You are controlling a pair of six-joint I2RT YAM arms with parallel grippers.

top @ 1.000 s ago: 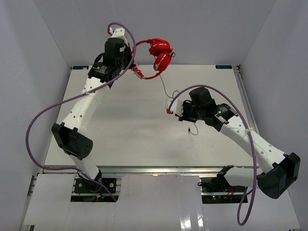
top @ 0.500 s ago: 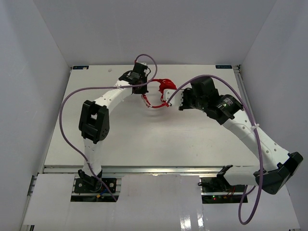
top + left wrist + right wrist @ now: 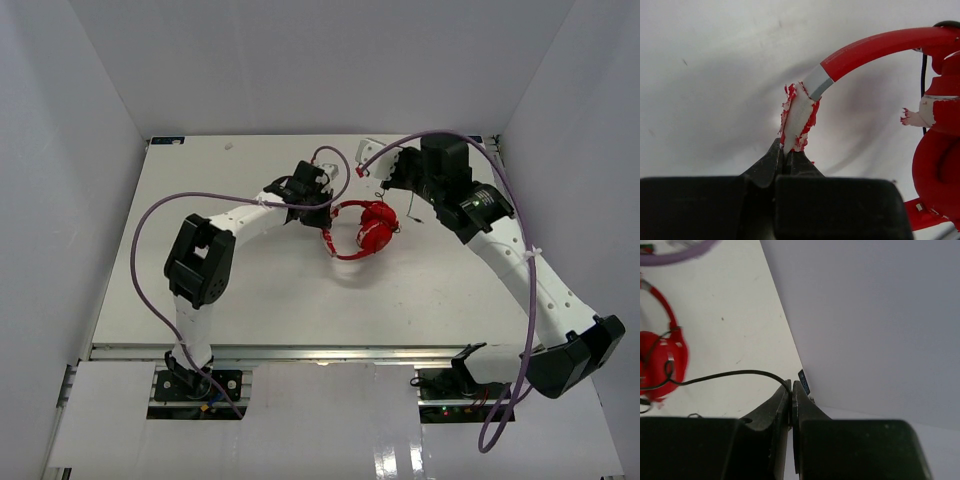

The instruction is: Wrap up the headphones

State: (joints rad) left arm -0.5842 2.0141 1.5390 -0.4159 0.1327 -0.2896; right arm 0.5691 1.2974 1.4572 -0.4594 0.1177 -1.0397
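The red headphones [image 3: 372, 230] are held just above the middle of the table, earcups together. My left gripper [image 3: 322, 220] is shut on the frayed red-and-white end of the headband [image 3: 797, 117]; its fingers meet at the tip [image 3: 786, 150], and the earcups [image 3: 937, 155] show at the right. My right gripper [image 3: 378, 172] is behind the headphones near the back wall, shut on the thin black cord [image 3: 730, 374] at its fingertips [image 3: 791, 387]. The cord runs left to the earcups [image 3: 662, 357]. The jack plug dangles below my right gripper.
The white table [image 3: 250, 290] is walled by grey panels at the back and sides; the back wall [image 3: 865, 315] stands just beyond my right gripper. Purple robot cables [image 3: 150, 230] loop over both arms, one near the headphones [image 3: 330, 155].
The headphones came down from high at the back to just above the table's middle. My left arm folded inward with them. My right gripper moved from mid-table up towards the back, holding the cord.
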